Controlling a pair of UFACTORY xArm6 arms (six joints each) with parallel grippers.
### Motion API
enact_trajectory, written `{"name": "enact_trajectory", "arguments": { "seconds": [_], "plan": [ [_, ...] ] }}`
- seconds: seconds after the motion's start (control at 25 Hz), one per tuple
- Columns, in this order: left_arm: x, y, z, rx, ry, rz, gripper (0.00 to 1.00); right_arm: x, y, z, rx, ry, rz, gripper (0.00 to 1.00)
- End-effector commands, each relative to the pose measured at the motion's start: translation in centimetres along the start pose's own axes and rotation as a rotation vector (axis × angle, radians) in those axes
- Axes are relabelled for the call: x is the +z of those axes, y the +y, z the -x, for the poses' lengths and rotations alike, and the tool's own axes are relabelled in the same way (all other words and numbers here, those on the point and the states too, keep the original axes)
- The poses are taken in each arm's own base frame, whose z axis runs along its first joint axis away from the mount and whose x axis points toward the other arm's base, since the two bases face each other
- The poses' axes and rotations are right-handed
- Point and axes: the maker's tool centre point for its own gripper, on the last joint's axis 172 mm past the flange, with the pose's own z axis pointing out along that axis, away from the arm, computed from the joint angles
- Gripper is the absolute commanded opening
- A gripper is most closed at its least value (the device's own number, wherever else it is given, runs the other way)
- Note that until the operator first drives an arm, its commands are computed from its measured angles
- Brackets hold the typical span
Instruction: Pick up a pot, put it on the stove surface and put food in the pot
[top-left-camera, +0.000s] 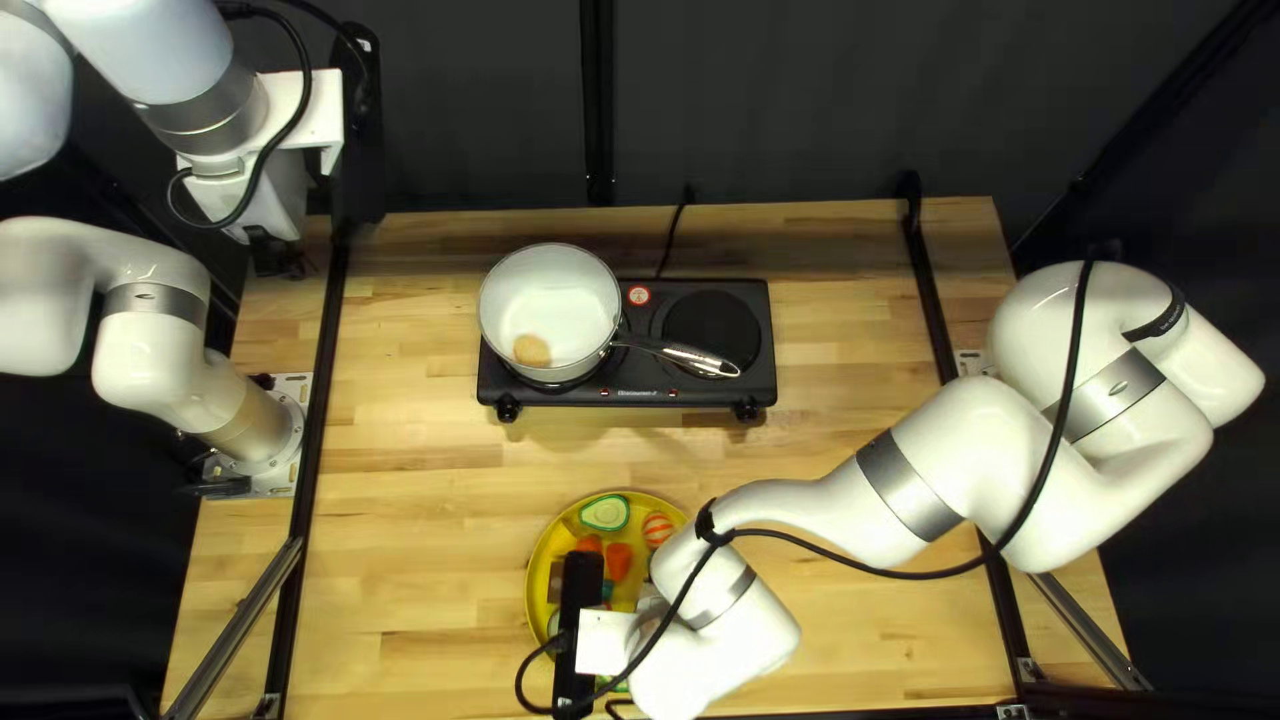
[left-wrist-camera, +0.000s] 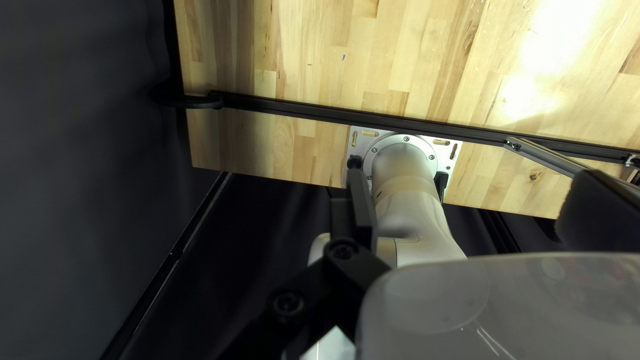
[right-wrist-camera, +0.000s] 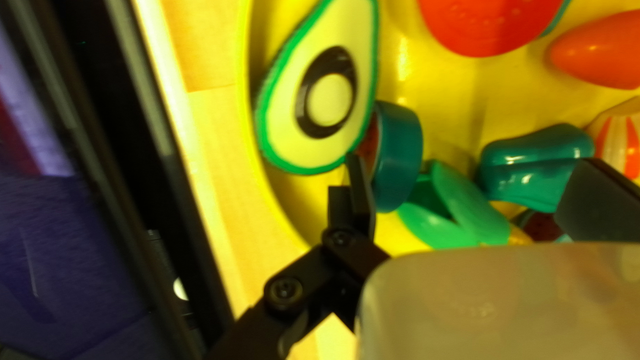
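The white pot (top-left-camera: 560, 300) rests on the left burner of the black stove (top-left-camera: 634, 396), its metal handle extending right. A tan food piece (top-left-camera: 531, 351) lies inside it. My right gripper (top-left-camera: 603, 643), largely hidden by its arm, is over the yellow food bowl (top-left-camera: 538, 567). In the right wrist view my gripper (right-wrist-camera: 467, 167) is open above the bowl; a teal-sided piece (right-wrist-camera: 399, 157) and a green pepper (right-wrist-camera: 460, 210) lie between its fingers, avocado (right-wrist-camera: 287, 143) beside one. My left gripper (top-left-camera: 274, 254), raised at the far left, is open and holds nothing in its wrist view (left-wrist-camera: 467, 170).
The second burner (top-left-camera: 711, 334) has the pot handle reaching over its edge. Black rails (top-left-camera: 320, 400) run along both sides of the table. More toy food, including a tomato slice (right-wrist-camera: 490, 23) and carrot (right-wrist-camera: 600, 53), fills the bowl. My right arm (top-left-camera: 854, 507) spans the near right area.
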Motion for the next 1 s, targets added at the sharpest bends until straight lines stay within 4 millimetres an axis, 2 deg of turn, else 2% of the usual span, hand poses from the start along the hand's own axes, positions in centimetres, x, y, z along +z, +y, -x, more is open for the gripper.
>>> {"name": "enact_trajectory", "arguments": {
  "seconds": [0.04, 0.44, 0.48, 0.52, 0.56, 1.0],
  "plan": [
    [0.0, 0.0, 0.0, 0.000, 0.000, 0.000, 1.00, 0.3, 0.4, -0.4, -0.013, -0.004, 0.000, 1.00],
    [0.0, 0.0, 0.0, 0.000, 0.000, 0.000, 1.00, 1.0, -1.3, -0.7, -0.006, 0.024, -0.030, 1.00],
    [0.0, 0.0, 0.0, 0.000, 0.000, 0.000, 1.00, 1.0, -1.3, -0.7, -0.006, 0.024, -0.030, 0.88],
    [0.0, 0.0, 0.0, 0.000, 0.000, 0.000, 1.00, 1.0, -1.3, -0.7, -0.006, 0.024, -0.030, 0.10],
    [0.0, 0.0, 0.0, 0.000, 0.000, 0.000, 1.00, 1.0, -1.3, -0.7, -0.006, 0.024, -0.030, 0.00],
    [0.0, 0.0, 0.0, 0.000, 0.000, 0.000, 1.00, 1.0, -1.3, -0.7, -0.006, 0.024, -0.030, 0.00]
  ]
}}
